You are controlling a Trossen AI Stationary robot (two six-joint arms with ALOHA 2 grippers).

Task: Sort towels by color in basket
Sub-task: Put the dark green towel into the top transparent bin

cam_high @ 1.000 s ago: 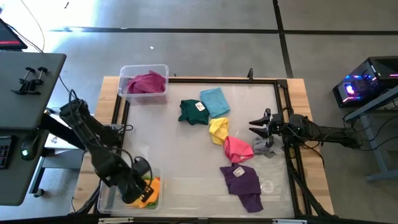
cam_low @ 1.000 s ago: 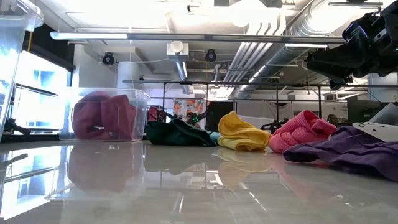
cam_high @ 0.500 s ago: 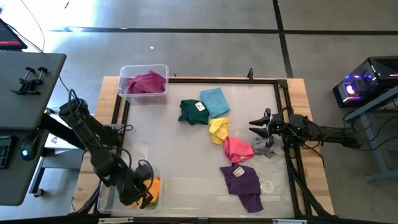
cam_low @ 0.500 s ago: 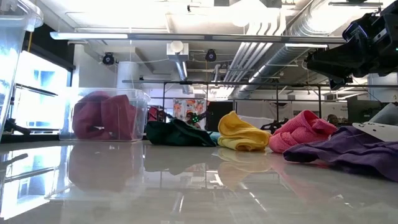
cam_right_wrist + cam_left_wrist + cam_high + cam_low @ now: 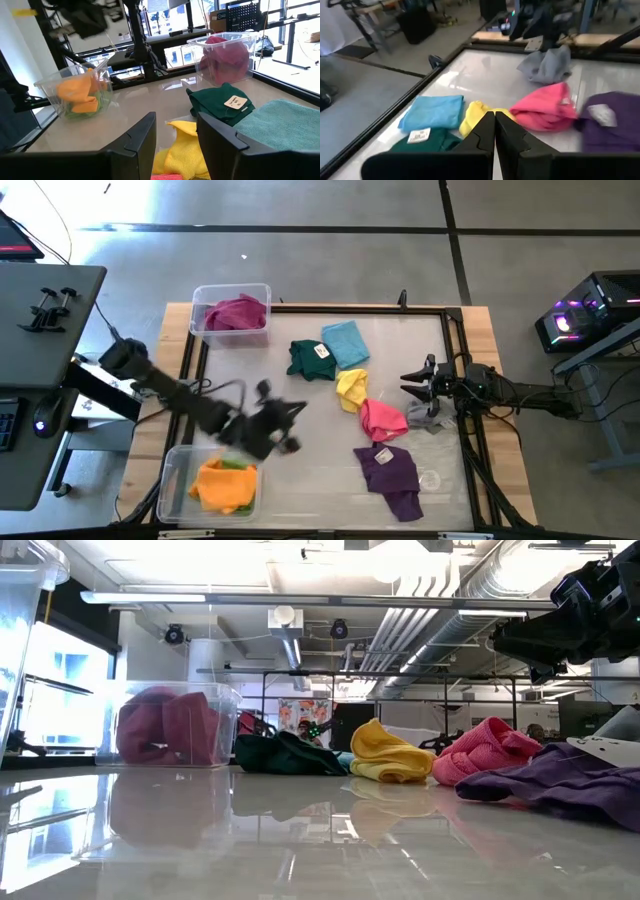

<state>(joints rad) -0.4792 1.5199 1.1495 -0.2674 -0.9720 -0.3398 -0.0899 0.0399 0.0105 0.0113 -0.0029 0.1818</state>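
Nearest the table's front edge, the purple towel [image 5: 392, 478] lay spread flat at the right, and a clear bin [image 5: 172, 476] at the front left held the orange towel [image 5: 224, 484] with a bit of lime cloth [image 5: 231, 464] under it. Just behind that bin the left gripper [image 5: 287, 427] hung above the bare tabletop (blurred in the high view), its fingers [image 5: 485, 131] pressed together with nothing between them. Farther in, the pink towel [image 5: 383, 419] sat bunched beside the purple one, with the grey towel [image 5: 428, 417] just to its right, under the right gripper [image 5: 408, 384]. That gripper's jaws stood apart and held nothing, pointing toward the middle of the table. The yellow towel [image 5: 351, 388] touched the pink one on its far side. Beyond it lay the dark green towel [image 5: 310, 359], bearing a small tag, and the light blue towel [image 5: 345, 343], the two touching. At the far left corner stood a second clear bin [image 5: 198, 306], holding the magenta towel [image 5: 237, 312].
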